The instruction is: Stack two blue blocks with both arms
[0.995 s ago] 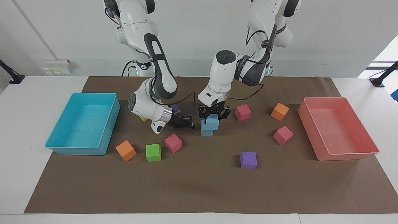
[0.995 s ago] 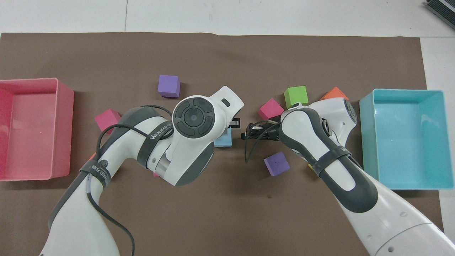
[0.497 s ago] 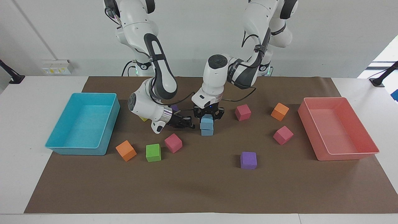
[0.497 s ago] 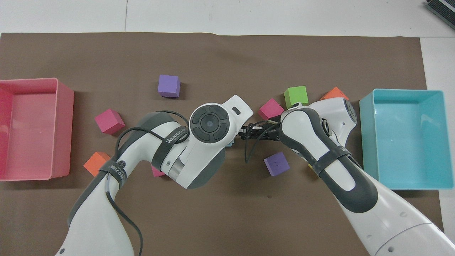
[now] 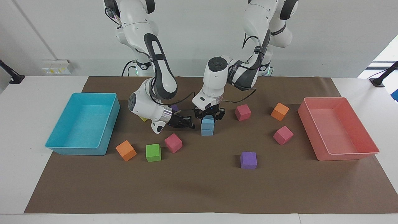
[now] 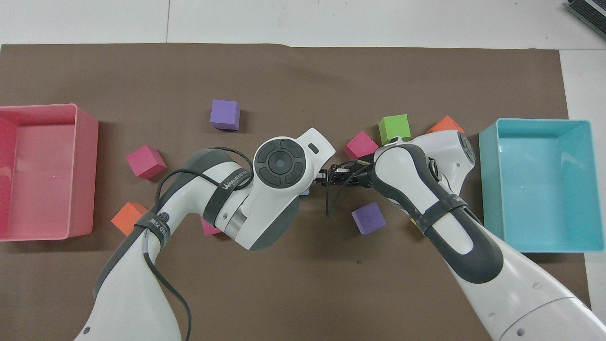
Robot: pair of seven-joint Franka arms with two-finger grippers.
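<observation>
Surface: tabletop (image 5: 18, 102) under brown mat (image 5: 199, 186).
Stack: upper blue block (image 5: 208, 120) sits on lower blue block (image 5: 207, 131), mid-mat.
Left tool (image 5: 208, 114): pinching upper block.
Right tool (image 5: 184, 122): beside stack; finger state unreadable.
Technique: release only once edges align, then lift straight up.
Trays: cyan tray (image 5: 108, 124) and pink tray (image 5: 311, 133) hold nothing.

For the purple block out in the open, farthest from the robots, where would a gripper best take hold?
Judging by its pose, from straight above, fingers on two opposite side faces. The purple block sits flat and alone on the mat, so every side looks free; the left gripper, now at the stacked blue blocks, comes from the closer end.
</observation>
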